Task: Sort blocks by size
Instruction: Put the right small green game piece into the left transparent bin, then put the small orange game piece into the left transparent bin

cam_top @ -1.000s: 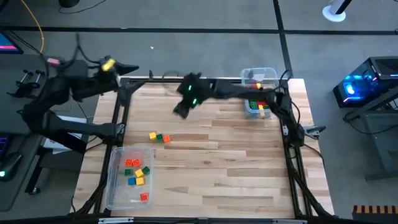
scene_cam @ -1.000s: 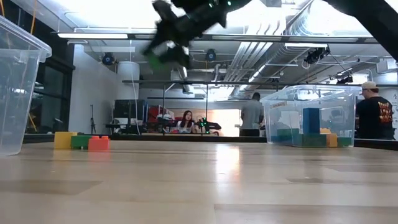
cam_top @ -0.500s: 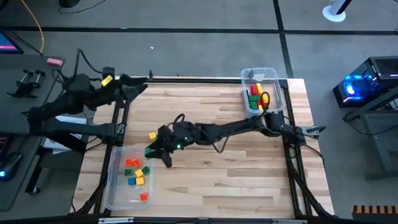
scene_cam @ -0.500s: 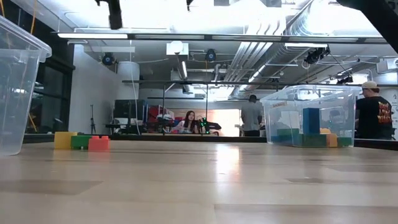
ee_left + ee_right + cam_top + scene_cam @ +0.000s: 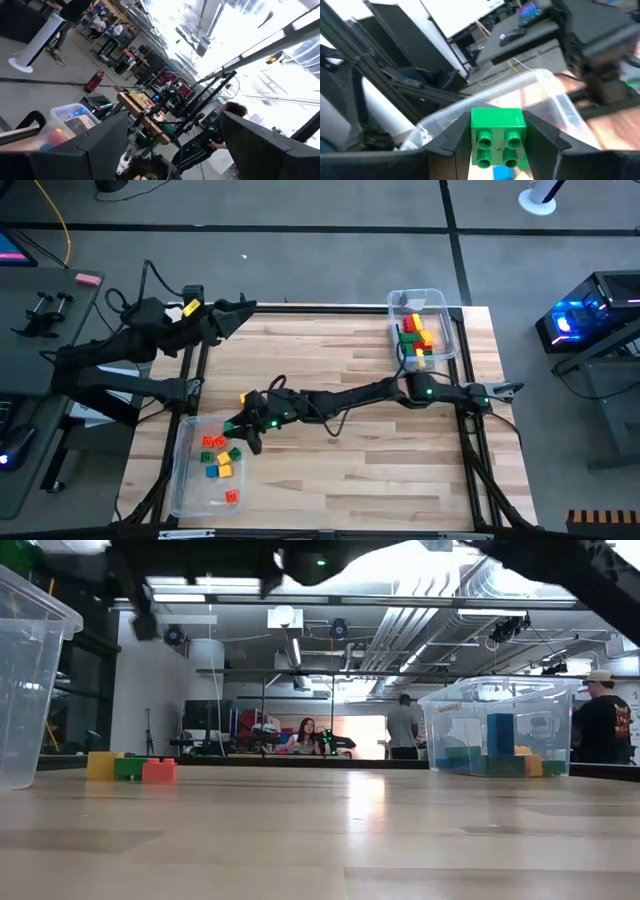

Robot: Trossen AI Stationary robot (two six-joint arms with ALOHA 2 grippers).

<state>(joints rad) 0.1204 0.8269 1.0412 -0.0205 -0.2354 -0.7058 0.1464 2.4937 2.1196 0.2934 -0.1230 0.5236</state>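
Right gripper (image 5: 237, 427) pinches a small green block (image 5: 498, 136) just above the near-left bin (image 5: 190, 498) of small blocks. Next it should let go so the block drops inside.

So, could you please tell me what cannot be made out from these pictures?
- High view: the right tool is dark and blurred over the clear plastic bin's rim; its small green studded brick shows clearly only in the right wrist view.
- Low view: both tools are cut off by the top edge.
- Left wrist view: most of the table is out of frame.
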